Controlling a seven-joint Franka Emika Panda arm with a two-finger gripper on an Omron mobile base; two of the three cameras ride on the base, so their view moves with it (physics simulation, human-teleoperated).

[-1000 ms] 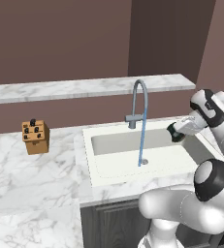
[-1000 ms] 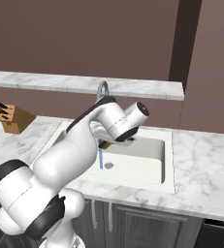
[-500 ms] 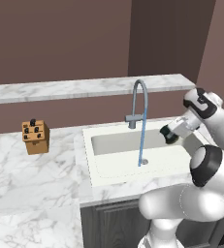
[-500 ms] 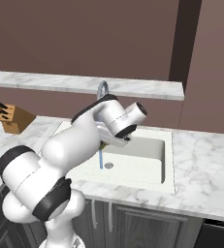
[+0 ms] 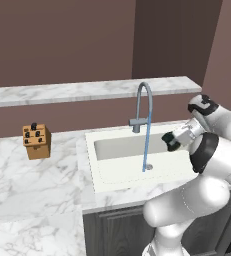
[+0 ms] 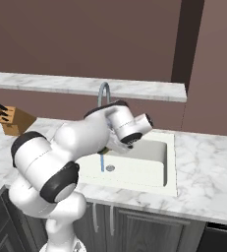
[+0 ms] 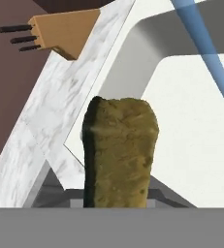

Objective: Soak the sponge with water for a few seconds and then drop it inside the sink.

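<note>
My gripper point(image 5: 171, 142) is shut on the sponge point(image 5: 173, 140), a dark green and yellow-green lump, and holds it above the right part of the white sink point(image 5: 118, 186). A thin blue stream of water point(image 5: 146, 145) falls from the tap to the basin floor, a short way left of the sponge and apart from it. In the hand view the sponge point(image 7: 120, 150) stands up between the jaws and hides the fingertips, while the water point(image 7: 205, 48) slants past at the upper right without touching it. From the right base view my arm covers most of the hand; the water point(image 6: 102, 163) and the sink point(image 6: 170, 167) show.
A curved grey tap point(image 5: 143, 102) stands at the back rim of the sink. A brown knife block point(image 5: 37, 142) sits on the marble counter point(image 5: 32, 190) far to the left. A raised marble ledge point(image 5: 77, 91) runs along the wall behind.
My gripper has carried the sponge left and slightly down, closer to the water stream. The forearm has swung in front of the sink's right side.
</note>
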